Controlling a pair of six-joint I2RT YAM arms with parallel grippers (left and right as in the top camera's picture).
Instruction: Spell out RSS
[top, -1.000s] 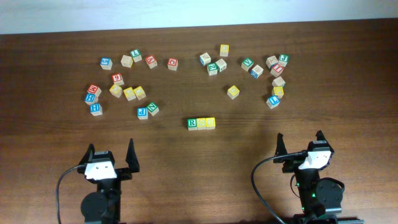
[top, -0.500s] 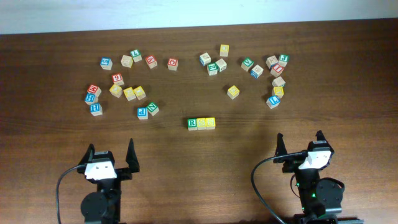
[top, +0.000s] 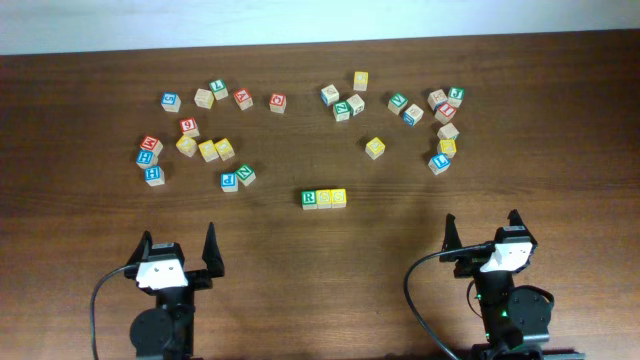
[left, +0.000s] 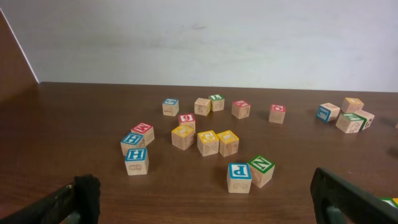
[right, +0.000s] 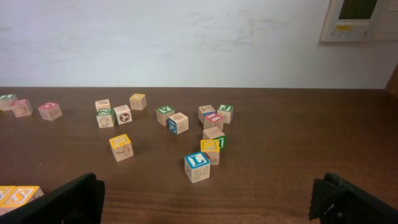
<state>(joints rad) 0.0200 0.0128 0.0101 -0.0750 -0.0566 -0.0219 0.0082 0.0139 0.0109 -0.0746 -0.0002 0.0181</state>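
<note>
Three blocks stand touching in a row at the table's middle: a green R block (top: 309, 198), then a yellow S block (top: 324, 198) and another yellow S block (top: 339, 197). The two yellow S blocks show at the lower left of the right wrist view (right: 18, 196). My left gripper (top: 178, 248) is open and empty near the front left edge. My right gripper (top: 482, 230) is open and empty near the front right edge. Both are well back from the row.
Several loose letter blocks lie in a cluster at the back left (top: 207, 150) and another at the back right (top: 412, 113). A blue P block (left: 239, 177) and green N block (left: 262, 170) sit nearest my left gripper. A blue L block (right: 197, 166) sits nearest my right.
</note>
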